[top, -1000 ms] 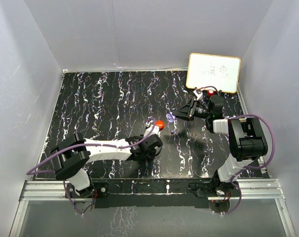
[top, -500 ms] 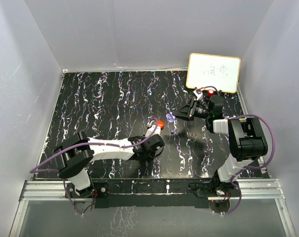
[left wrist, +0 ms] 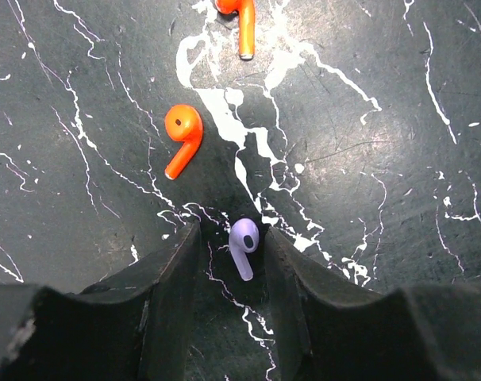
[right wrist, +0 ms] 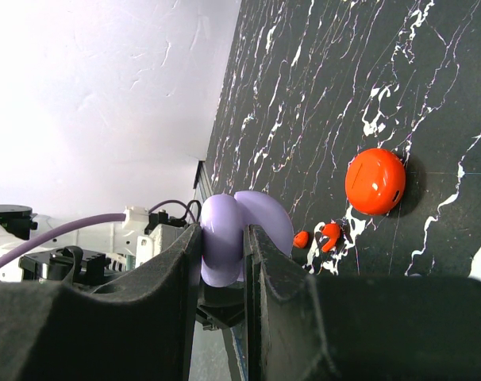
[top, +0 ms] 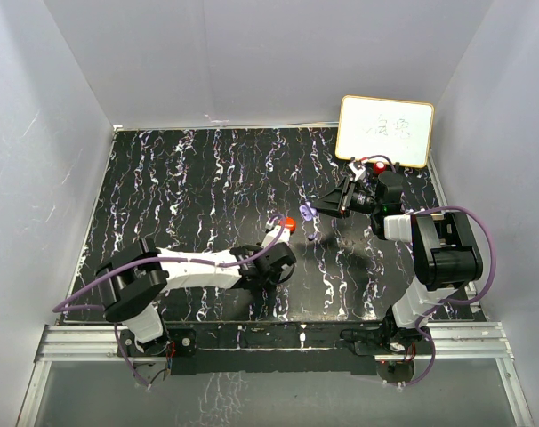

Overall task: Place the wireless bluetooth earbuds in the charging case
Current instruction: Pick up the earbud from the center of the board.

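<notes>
A lavender earbud (left wrist: 243, 242) lies on the black marbled table between the tips of my left gripper (left wrist: 232, 230). Its head sits close to the right finger (left wrist: 292, 270), and a gap shows on the left, so the jaws stand open around it. Two red earbuds (left wrist: 181, 135) (left wrist: 240, 20) lie just beyond. My right gripper (right wrist: 223, 238) is shut on the open lavender charging case (right wrist: 225, 242) and holds it above the table. In the top view that case (top: 308, 213) hangs next to the closed red case (top: 288, 223), with the left gripper (top: 274, 260) just in front of it.
The round red case (right wrist: 375, 181) sits on the table, with the red earbuds (right wrist: 329, 234) near it. A white board with a tan frame (top: 385, 131) leans at the back right. Grey walls close in the table on three sides.
The left arm has shifted slightly right and forward, toward the red case. The right arm and the lavender case have not moved.
</notes>
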{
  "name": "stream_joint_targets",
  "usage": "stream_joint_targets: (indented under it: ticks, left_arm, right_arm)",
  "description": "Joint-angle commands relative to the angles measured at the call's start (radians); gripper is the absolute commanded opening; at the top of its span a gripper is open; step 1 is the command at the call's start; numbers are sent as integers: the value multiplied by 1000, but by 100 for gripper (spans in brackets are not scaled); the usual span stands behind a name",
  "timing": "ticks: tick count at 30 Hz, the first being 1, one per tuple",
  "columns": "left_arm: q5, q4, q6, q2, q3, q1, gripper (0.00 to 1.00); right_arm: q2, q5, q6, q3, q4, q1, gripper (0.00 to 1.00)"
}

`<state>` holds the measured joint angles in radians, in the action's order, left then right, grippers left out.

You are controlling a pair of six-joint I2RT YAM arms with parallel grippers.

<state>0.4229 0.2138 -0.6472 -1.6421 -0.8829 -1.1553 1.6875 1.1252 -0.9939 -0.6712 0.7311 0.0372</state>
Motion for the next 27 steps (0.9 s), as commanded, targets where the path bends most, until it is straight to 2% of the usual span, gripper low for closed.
stream_joint_targets:
  ticks: [1, 14, 27]
  left_arm:
    - [-2, 4, 39, 60, 29, -7, 37]
    - [-7, -50, 69, 117, 92, -6, 24]
    - [59, 20, 93, 146, 108, 10, 43]
  right_arm:
    - [-34, 14, 3, -2, 60, -4, 0]
    - [-38, 15, 3, 4, 64, -5, 0]
    - [-42, 15, 1, 7, 68, -5, 0]
